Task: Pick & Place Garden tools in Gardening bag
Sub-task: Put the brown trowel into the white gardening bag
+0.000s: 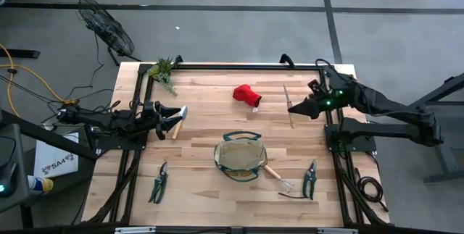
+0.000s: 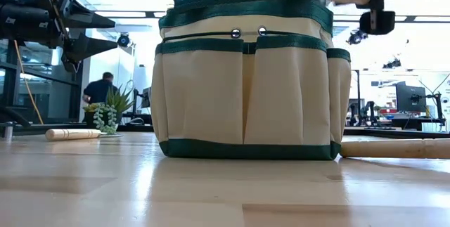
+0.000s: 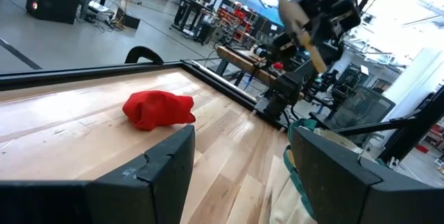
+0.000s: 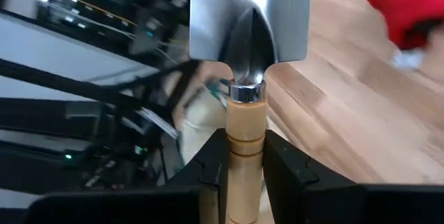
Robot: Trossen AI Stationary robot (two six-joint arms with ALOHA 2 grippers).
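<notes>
A wooden tabletop stands on a grey floor, with a big bright room behind it. The bag sits near the front middle of the tabletop, tan with green trim. From above, what is inside it is hard to make out. A rake lies just beside the bag, and its handle end is hidden at the bag's edge. One pair of pruners lies to the front left and another pair of pruners to the front right. The red glove lies toward the back, well apart from the bag.

The right gripper is up off the tabletop at the right side. Its fingers pinch the wooden handle of a trowel, whose shiny blade is cut off at the picture's edge.

The left gripper hovers at the left side with its fingers partly open, holding nothing. A second trowel lies just beside it. A small green plant sits in the back left corner.
</notes>
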